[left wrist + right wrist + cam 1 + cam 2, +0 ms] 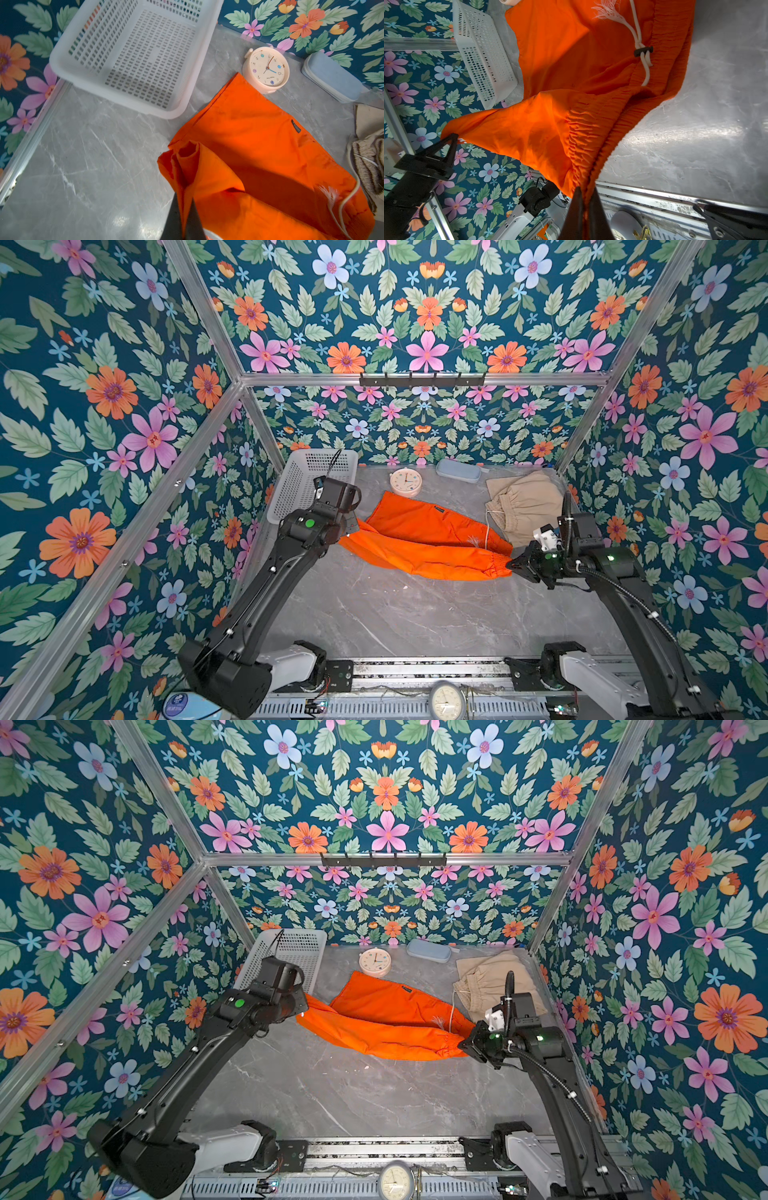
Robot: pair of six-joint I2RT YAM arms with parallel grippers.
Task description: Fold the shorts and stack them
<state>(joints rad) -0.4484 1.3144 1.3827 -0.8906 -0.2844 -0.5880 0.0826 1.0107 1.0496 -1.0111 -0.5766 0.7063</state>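
I am clamping my left gripper (187,207) on a leg hem (187,158) of the orange shorts (424,537) and my right gripper (586,194) on their waistband (591,133), holding that edge off the table (395,614). By my judgement, folding is only beginning; the beige shorts (525,506) are lying bunched at the far right, unstacked.

- Both top views look down from high at the front, facing the back wall, and are wide enough to take in the whole table (395,614).
- The left wrist view sits close behind the left gripper (184,201), facing the basket (124,97) and the clock (266,69).
- The right wrist view sits close behind the right gripper (586,190), looking across the table.
- All views share the orange shorts (424,531) and the basket.
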